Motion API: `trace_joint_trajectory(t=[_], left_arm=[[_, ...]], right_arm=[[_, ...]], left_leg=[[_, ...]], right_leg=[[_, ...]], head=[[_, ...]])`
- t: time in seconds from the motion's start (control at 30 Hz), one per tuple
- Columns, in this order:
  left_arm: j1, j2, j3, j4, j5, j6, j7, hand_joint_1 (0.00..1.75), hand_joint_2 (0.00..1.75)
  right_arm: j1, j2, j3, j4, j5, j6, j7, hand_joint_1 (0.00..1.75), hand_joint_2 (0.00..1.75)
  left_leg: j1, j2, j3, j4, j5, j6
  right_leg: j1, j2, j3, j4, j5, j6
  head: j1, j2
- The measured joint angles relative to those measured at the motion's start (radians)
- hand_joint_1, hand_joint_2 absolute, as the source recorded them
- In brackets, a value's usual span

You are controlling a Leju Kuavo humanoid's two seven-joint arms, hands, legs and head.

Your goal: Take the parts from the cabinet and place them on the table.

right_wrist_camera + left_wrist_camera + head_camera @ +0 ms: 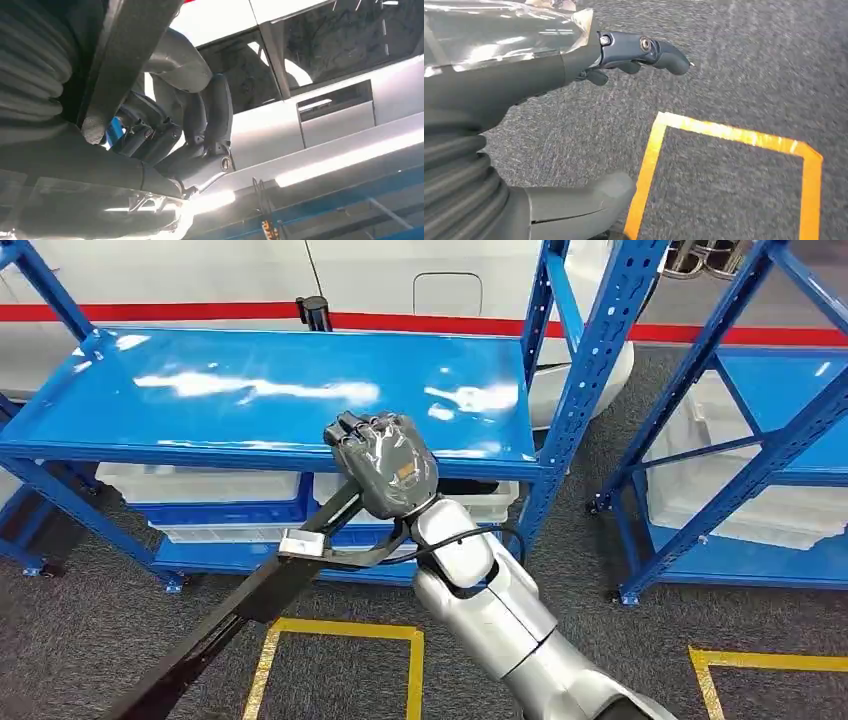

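Black, stiff and long, the part [235, 615] runs down-left from our fingers [362, 430], which curl shut around its upper end. Held at one end, we judge it will lever; a mid-length grip balances better. Left hand [574, 65] stays unclear.

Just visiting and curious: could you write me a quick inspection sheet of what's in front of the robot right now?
Surface: blue shelf top, glossy with light glare, nothing lying on it.
Job's things: long black part, slanting down toward the floor, gripped at its upper end by the right hand.
Clutter: white bins on the lower shelf.
Hands: right hand closed around the part; left hand hangs over the carpet, wrapped in clear plastic.
Cables: thin black cable looping at the right wrist.
Surroundings: grey carpet, yellow floor tape, second blue rack, white vehicle body behind.
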Motion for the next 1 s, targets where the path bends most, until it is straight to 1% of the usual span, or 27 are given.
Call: trace_joint_trajectory(t=[0.03,0.07,0.1,0.13,0.17,0.2,0.23,0.27,0.3,0.33,0.37,0.43,0.5,0.53,0.57,0.6,0.63,0.67,0.7,0.73,0.77,0.8,0.83,0.87,0.9,0.93,1.0], left_arm=[[-0.001,0.0,0.0,0.0,0.0,0.0,0.0,0.0,1.75],[-0.001,0.001,0.0,0.0,0.002,0.0,0.001,0.0,1.75],[-0.001,0.001,0.001,0.0,0.003,0.0,0.001,0.0,1.75],[0.001,0.001,0.002,0.0,0.003,0.0,0.001,0.0,1.75],[0.003,0.001,0.005,0.0,0.004,0.0,0.001,0.0,1.75],[0.005,0.001,0.008,0.0,0.004,0.0,0.001,0.0,1.75],[0.007,0.001,0.009,0.0,0.004,0.0,0.001,0.0,1.75],[0.007,0.001,0.011,0.0,0.004,0.0,0.001,0.0,1.75],[0.007,0.001,0.014,0.0,0.004,0.0,0.001,0.0,1.75],[0.007,0.0,0.015,0.0,0.004,0.0,0.001,0.0,1.75],[0.008,0.0,0.016,0.0,0.004,0.0,0.001,0.0,1.75],[0.009,0.0,0.018,0.0,0.004,0.0,0.001,0.0,1.75],[0.01,-0.001,0.019,0.0,0.004,0.0,0.001,0.0,1.75],[0.011,0.002,0.022,0.0,0.004,0.0,0.001,0.0,1.75],[0.012,0.003,0.024,0.0,0.004,0.0,0.0,0.0,1.75],[0.013,0.003,0.024,0.0,0.003,-0.002,0.0,0.0,1.75],[0.014,0.003,0.024,0.0,0.003,-0.005,0.0,0.0,1.75],[0.014,0.003,0.024,0.0,0.0,-0.006,0.0,0.0,1.75],[0.014,0.003,0.024,0.0,-0.001,-0.006,0.0,0.0,1.75],[0.014,0.004,0.024,0.0,-0.003,-0.007,0.0,0.0,1.75],[0.014,0.005,0.024,0.0,-0.004,-0.008,0.0,0.0,1.75],[0.014,0.006,0.024,0.0,-0.006,-0.008,0.0,0.0,1.75],[0.014,0.007,0.024,0.0,-0.008,-0.009,0.0,0.0,1.75],[0.013,0.008,0.024,0.0,-0.011,-0.01,0.0,0.0,1.75],[0.01,0.005,0.024,0.0,-0.013,-0.014,0.0,0.0,1.75],[0.011,0.006,0.024,0.0,-0.013,-0.015,0.0,0.0,1.75],[0.01,0.006,0.024,0.0,-0.013,-0.015,0.001,0.0,1.75]], right_arm=[[-0.001,-0.001,0.0,0.001,-0.002,-0.001,0.0,1.75,1.75],[-0.004,-0.001,0.0,0.003,-0.005,-0.001,0.0,1.75,1.75],[-0.003,-0.002,0.0,0.005,-0.005,-0.002,0.0,1.75,1.75],[-0.002,-0.003,0.001,0.008,-0.008,-0.002,0.0,1.75,1.75],[-0.001,-0.004,0.001,0.012,-0.01,-0.002,0.0,1.75,1.75],[0.0,-0.005,0.002,0.015,-0.01,-0.002,0.0,1.75,1.75],[0.002,-0.006,0.003,0.018,-0.01,-0.003,0.0,1.75,1.75],[0.003,-0.006,0.005,0.021,-0.01,-0.003,0.0,1.75,1.75],[0.003,-0.005,0.006,0.022,-0.009,-0.003,-0.001,1.75,1.75],[0.001,-0.003,0.007,0.022,-0.009,-0.004,-0.001,1.75,1.75],[-0.002,0.0,0.007,0.022,-0.008,-0.004,-0.001,1.75,1.75],[-0.003,0.002,0.007,0.023,-0.008,-0.005,-0.001,1.75,1.75],[-0.002,0.002,0.007,0.024,-0.008,-0.006,-0.001,1.75,1.75],[-0.002,0.001,0.007,0.025,-0.007,-0.006,0.0,1.75,1.75],[-0.003,0.002,0.007,0.025,-0.007,-0.006,0.001,1.75,1.75],[-0.002,0.002,0.007,0.025,-0.006,-0.006,0.002,1.75,1.75],[-0.001,0.002,0.007,0.026,-0.005,-0.007,0.002,1.75,1.75],[0.0,0.001,0.007,0.026,-0.004,-0.008,0.002,1.75,1.75],[0.003,0.001,0.007,0.027,-0.004,-0.008,0.002,1.75,1.75],[0.007,0.0,0.007,0.028,-0.004,-0.008,0.002,1.75,1.75],[0.01,-0.001,0.007,0.028,-0.004,-0.008,0.002,1.75,1.75],[0.013,-0.002,0.007,0.028,-0.004,-0.008,0.003,1.75,1.75],[0.013,-0.003,0.007,0.028,-0.004,-0.008,0.004,1.75,1.75],[0.013,-0.003,0.006,0.028,-0.004,-0.009,0.006,1.75,1.75],[0.012,-0.003,0.005,0.028,-0.004,-0.01,0.009,1.75,1.75],[0.015,-0.002,0.006,0.028,-0.004,-0.01,0.01,1.75,1.75],[0.014,-0.003,0.006,0.028,-0.004,-0.013,0.011,1.75,1.75]], left_leg=[[-0.004,0.005,-0.005,-0.002,0.01,0.005],[-0.004,0.006,-0.021,-0.004,0.025,0.016],[-0.005,0.005,-0.034,-0.004,0.033,0.017],[-0.007,0.006,-0.048,-0.003,0.043,0.018],[-0.007,0.007,-0.062,-0.002,0.053,0.017],[-0.007,0.007,-0.073,-0.002,0.061,0.016],[-0.007,0.007,-0.085,-0.001,0.071,0.014],[-0.007,0.007,-0.096,0.0,0.078,0.011],[-0.008,0.005,-0.107,0.005,0.085,0.008],[-0.007,0.005,-0.114,0.012,0.089,0.005],[-0.014,0.005,-0.128,0.022,0.093,-0.001],[-0.012,0.007,-0.128,0.022,0.107,-0.013],[-0.011,0.006,-0.129,0.021,0.113,-0.02],[-0.008,0.004,-0.136,0.023,0.112,-0.026],[-0.004,0.0,-0.147,0.04,0.079,-0.033],[-0.002,0.0,-0.161,0.083,0.022,-0.037],[0.002,-0.001,-0.184,0.156,-0.036,-0.045],[0.005,-0.002,-0.209,0.234,-0.078,-0.051],[0.008,-0.002,-0.227,0.305,-0.101,-0.057],[0.013,-0.001,-0.224,0.329,-0.093,-0.062],[0.018,-0.001,-0.202,0.311,-0.067,-0.065],[0.024,0.0,-0.152,0.248,-0.029,-0.069],[0.027,0.0,-0.118,0.202,-0.012,-0.071],[0.032,0.0,-0.042,0.094,0.0,-0.077],[0.021,-0.009,-0.014,0.041,-0.03,-0.072],[0.02,-0.012,-0.023,0.05,-0.02,-0.056],[0.013,-0.011,-0.032,0.05,-0.019,-0.041]], right_leg=[[-0.002,0.001,-0.02,0.02,-0.026,-0.004],[-0.002,0.002,-0.047,0.089,-0.085,-0.017],[-0.003,0.002,-0.072,0.166,-0.131,-0.022],[-0.005,0.002,-0.097,0.249,-0.171,-0.023],[-0.005,0.002,-0.11,0.312,-0.189,-0.016],[-0.005,0.002,-0.102,0.323,-0.184,-0.008],[-0.005,0.002,-0.065,0.286,-0.162,0.003],[-0.005,0.002,-0.013,0.214,-0.134,0.011],[-0.005,0.002,0.05,0.122,-0.115,0.013],[-0.003,0.002,0.105,0.044,-0.116,0.006],[0.004,0.001,0.15,-0.022,-0.134,-0.003],[0.006,0.002,0.127,-0.02,-0.13,-0.01],[0.007,0.002,0.125,-0.021,-0.125,-0.018],[-0.017,0.001,0.128,-0.025,-0.114,-0.029],[-0.017,-0.002,0.123,-0.025,-0.104,-0.033],[-0.017,-0.003,0.114,-0.024,-0.094,-0.047],[-0.017,-0.004,0.102,-0.024,-0.085,-0.048],[-0.016,-0.004,0.09,-0.023,-0.076,-0.048],[-0.016,-0.004,0.076,-0.021,-0.066,-0.046],[-0.017,-0.004,0.063,-0.019,-0.059,-0.042],[-0.018,-0.004,0.052,-0.014,-0.052,-0.038],[-0.022,-0.004,0.04,-0.008,-0.048,-0.032],[-0.024,-0.003,0.033,-0.004,-0.046,-0.029],[-0.027,-0.003,0.024,0.006,-0.043,-0.024],[-0.02,-0.002,0.012,0.011,-0.037,-0.014],[-0.016,-0.002,0.012,0.01,-0.032,-0.006],[-0.017,-0.002,0.009,0.005,-0.019,0.013]], head=[[0.001,0.0],[0.006,0.0],[0.007,0.0],[0.006,0.0],[0.01,0.0],[0.009,0.0],[0.01,0.0],[0.011,0.0],[0.011,0.0],[0.011,0.0],[0.012,0.0],[0.009,0.0],[0.008,0.0],[0.008,0.0],[0.008,0.0],[0.001,0.0],[-0.003,0.0],[-0.002,0.0],[-0.002,0.0],[-0.003,0.0],[-0.003,0.0],[-0.003,0.0],[-0.003,0.0],[-0.003,0.0],[-0.01,0.0],[-0.006,0.0],[-0.005,0.0]])
